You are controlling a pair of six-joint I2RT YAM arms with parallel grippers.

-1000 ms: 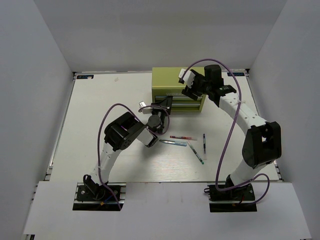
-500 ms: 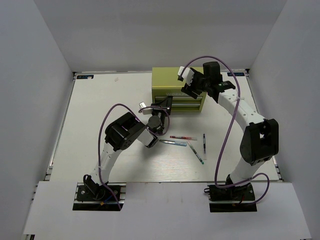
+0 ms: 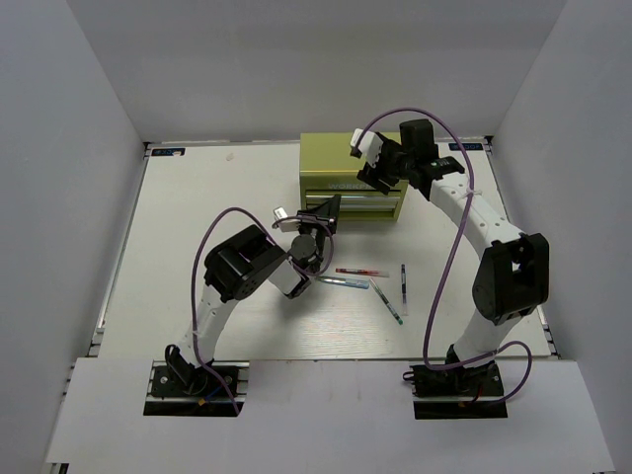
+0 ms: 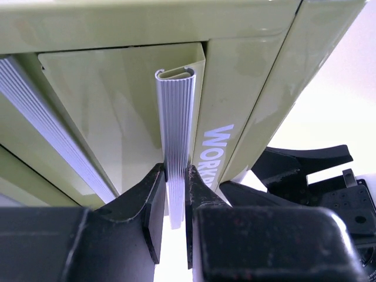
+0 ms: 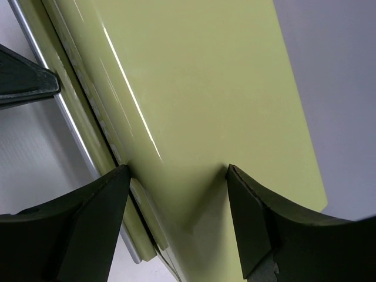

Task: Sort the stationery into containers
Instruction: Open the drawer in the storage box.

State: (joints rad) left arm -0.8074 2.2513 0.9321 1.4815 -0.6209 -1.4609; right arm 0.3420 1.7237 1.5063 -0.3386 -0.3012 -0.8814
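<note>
Top external shows four pens (image 3: 361, 272) near one two-drawer tool chest (image 3: 326, 158).

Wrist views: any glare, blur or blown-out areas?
Left wrist: drawer handle sharp in the left gripper, table washed out white. Right wrist: glare streak along the tool chest, right gripper fingers dark, featureless. Top external: even light.

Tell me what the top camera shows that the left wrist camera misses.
Only the top view: four pens lying on the table. Only the left wrist view: the left tool shut on the ribbed silver drawer handle. Both: the green chest's drawer front.
</note>
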